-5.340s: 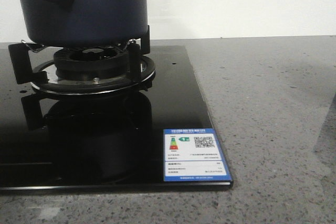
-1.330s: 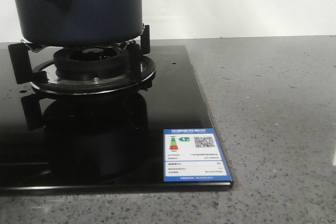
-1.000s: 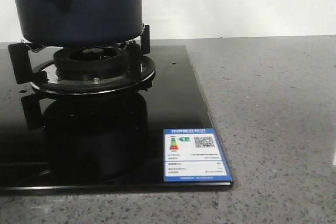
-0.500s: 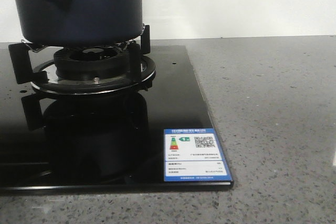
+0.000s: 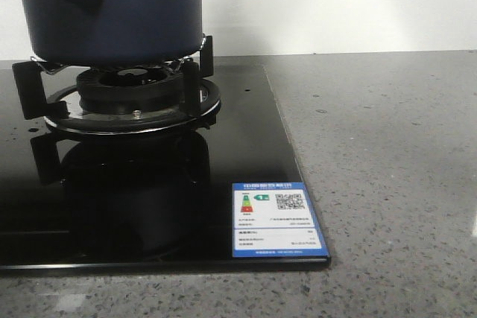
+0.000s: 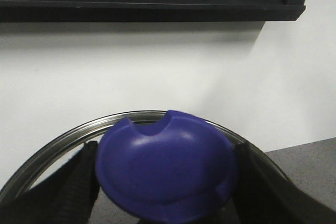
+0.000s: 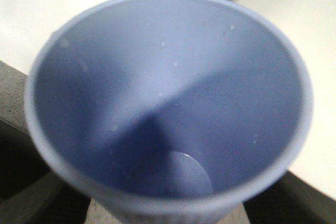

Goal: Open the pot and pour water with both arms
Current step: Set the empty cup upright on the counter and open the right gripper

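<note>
**Pot on the burner, lid and cup up at the wrists**

The pot (image 5: 112,9) sits on the burner grate (image 5: 127,98) of a black glass hob (image 5: 246,132). A blue-bordered energy label (image 5: 277,220) with a QR code lies at the hob's near right corner; its print is too small to read. The left gripper (image 6: 165,182) is clamped on the lid's blue knob (image 6: 165,169), steel rim (image 6: 63,137) behind. The right wrist view is filled by a pale blue cup (image 7: 168,103); that gripper grips it.
</note>
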`<control>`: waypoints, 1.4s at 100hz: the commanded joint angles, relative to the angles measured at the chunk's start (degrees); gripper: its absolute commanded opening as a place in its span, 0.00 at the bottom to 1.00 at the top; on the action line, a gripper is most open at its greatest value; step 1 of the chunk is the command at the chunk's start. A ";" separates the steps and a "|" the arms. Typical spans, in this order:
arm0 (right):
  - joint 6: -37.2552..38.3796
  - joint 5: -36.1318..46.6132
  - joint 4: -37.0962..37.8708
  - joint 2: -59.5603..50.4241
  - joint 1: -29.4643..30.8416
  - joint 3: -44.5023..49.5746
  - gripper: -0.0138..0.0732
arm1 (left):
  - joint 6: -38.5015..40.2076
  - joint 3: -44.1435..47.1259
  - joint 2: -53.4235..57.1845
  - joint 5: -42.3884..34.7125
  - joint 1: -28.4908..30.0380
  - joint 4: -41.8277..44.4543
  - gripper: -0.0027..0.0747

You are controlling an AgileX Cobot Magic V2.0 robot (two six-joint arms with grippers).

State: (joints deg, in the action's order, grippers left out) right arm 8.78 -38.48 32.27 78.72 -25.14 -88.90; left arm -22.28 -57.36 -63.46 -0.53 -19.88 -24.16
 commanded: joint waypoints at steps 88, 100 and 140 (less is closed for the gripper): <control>1.16 73.80 -13.17 -7.76 26.29 58.97 0.52 | 0.00 -2.47 1.86 -6.94 -0.43 0.11 0.47; 1.16 75.67 -13.17 -4.26 26.29 58.97 0.52 | 0.00 -2.47 1.86 -7.02 -0.43 0.11 0.47; 1.16 75.90 -13.17 -0.89 26.29 58.97 0.52 | 0.00 -2.47 1.86 -7.43 -0.43 0.11 0.47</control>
State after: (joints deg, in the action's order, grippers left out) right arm 9.71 32.49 19.83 79.08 0.70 -28.61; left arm -22.28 -57.36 -63.46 -1.07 -19.88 -24.16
